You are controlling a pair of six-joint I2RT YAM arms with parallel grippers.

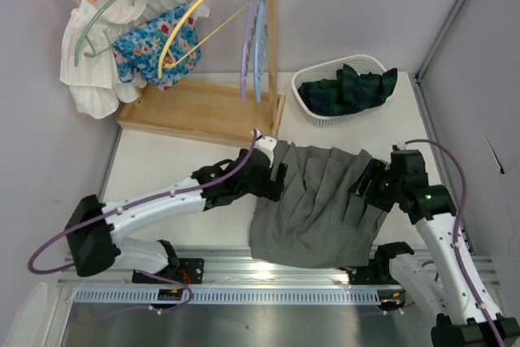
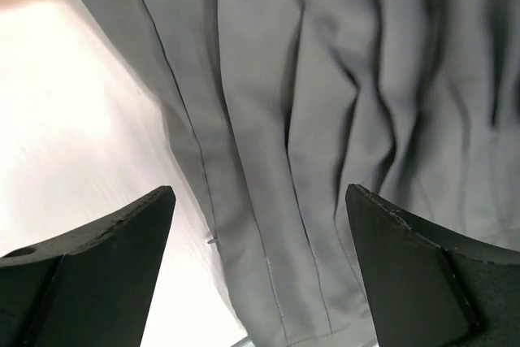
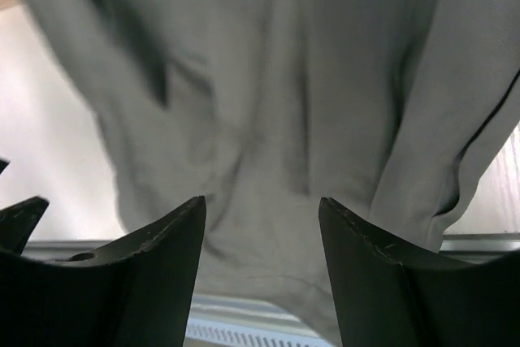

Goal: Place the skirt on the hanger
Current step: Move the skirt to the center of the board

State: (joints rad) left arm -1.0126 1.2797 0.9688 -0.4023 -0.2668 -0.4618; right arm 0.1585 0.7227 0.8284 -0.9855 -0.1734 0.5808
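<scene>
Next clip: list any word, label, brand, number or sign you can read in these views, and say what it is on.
No readable text in any view.
The grey skirt, the wooden rack and the white basket show no lettering, tag or logo.
Both wrist views show only plain pleated fabric, partly blurred.

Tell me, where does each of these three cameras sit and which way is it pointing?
Top camera: fixed above and behind the robot, looking down on the table, grey skirt, clothes rack and basket; left arm and right arm show.
Left wrist camera: on the left wrist, looking past the left pincer at the skirt; two fingers show.
Right wrist camera: likewise, past the right pincer.
Shared: all three see the skirt.
</scene>
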